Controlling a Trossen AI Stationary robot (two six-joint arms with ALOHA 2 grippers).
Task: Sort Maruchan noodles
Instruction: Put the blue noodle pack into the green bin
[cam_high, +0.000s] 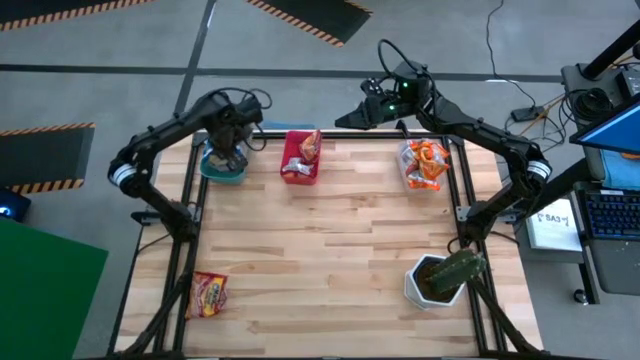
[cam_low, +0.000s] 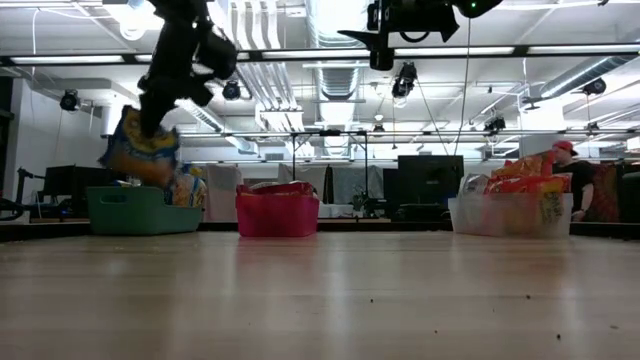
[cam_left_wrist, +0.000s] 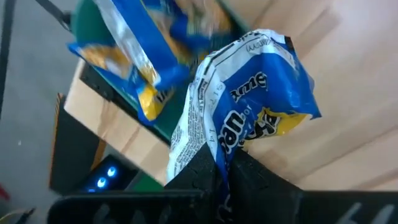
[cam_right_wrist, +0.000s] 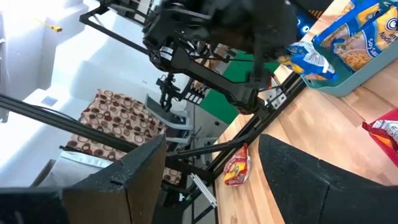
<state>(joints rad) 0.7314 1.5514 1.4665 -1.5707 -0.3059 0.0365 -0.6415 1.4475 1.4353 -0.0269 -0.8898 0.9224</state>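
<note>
**benchwatcher:** A blue-and-yellow packet (cam_left_wrist: 249, 106) is seen pinched by one crumpled edge in the left gripper (cam_left_wrist: 224, 177), jaws clamped tight on the film, and it is hung just above the teal bin (cam_high: 222, 165) at the table's back left. More blue packets (cam_right_wrist: 348, 43) are already lying in that bin. How is a packet like that expected to handle?

**ramen_rig:** Light and floppy, judging by the way it dangles and wrinkles. The wrapper looks slick, so a grip on the flat face would likely be lost; the sealed end seam is probably the safest place to be taken hold of. The noodle block inside is brittle, so hard squeezing across the middle is best avoided.

**benchwatcher:** And the rest?

**ramen_rig:** One red packet (cam_high: 209, 295) is left at the front left corner. The right gripper (cam_high: 368, 113) is held high behind the pink bin (cam_high: 300, 165), fingers spread, nothing in them.
</note>
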